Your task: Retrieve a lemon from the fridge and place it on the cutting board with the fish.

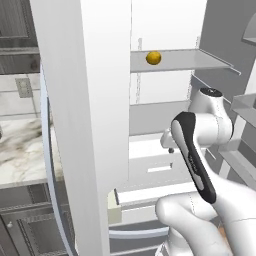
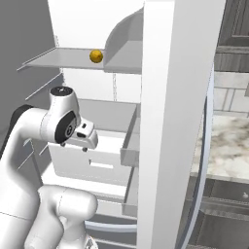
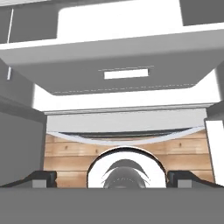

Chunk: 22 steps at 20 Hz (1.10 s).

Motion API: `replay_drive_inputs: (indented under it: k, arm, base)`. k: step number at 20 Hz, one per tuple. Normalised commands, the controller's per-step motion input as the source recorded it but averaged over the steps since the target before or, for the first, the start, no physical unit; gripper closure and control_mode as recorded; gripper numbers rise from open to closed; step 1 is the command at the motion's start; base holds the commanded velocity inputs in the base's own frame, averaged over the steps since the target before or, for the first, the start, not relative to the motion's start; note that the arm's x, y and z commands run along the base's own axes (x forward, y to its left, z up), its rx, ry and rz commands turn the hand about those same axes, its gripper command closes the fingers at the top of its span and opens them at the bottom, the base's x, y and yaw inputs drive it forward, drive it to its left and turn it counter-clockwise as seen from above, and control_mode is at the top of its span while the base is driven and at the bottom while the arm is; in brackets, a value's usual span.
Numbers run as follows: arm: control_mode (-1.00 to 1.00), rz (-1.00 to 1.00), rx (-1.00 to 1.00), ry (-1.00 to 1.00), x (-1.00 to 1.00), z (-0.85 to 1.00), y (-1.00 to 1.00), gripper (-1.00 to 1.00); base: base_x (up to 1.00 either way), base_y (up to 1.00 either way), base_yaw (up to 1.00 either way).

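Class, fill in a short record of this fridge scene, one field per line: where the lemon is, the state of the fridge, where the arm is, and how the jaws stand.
lemon: lemon rests alone on an upper shelf inside the fridge, untouched
fridge: fridge stands open, white interior and drawers visible
arm: arm is raised in front of the open fridge, well below the lemon's shelf
jaws: spread apart with nothing between them, fingertips at the hand view's lower corners
task stage: lemon not yet picked up
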Motion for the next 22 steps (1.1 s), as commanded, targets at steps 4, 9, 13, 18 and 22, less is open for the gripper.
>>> replay_drive_inputs:
  k: [4, 9, 13, 18, 22]
  arm:
    - [-1.0, -0.12, 0.0, -0.14, -0.06, 0.27, 0.0, -1.0]
    - [-1.0, -0.06, -0.04, -0.2, -0.2, 0.56, -0.03, -1.0]
    - [-1.0, 0.0, -0.17, -0.26, -0.08, 0.83, 0.06, -1.0]
    - [-1.0, 0.0, -0.17, -0.43, 0.0, 0.83, 0.05, -1.0]
    - [-1.0, 0.0, -0.06, -0.4, 0.0, 0.77, 0.13, -1.0]
  base:
    - [0.0, 0.0, 0.0]
    - [0.0, 0.0, 0.0]
    - [0.0, 0.0, 0.0]
    - [0.0, 0.0, 0.0]
    - [0.0, 0.0, 0.0]
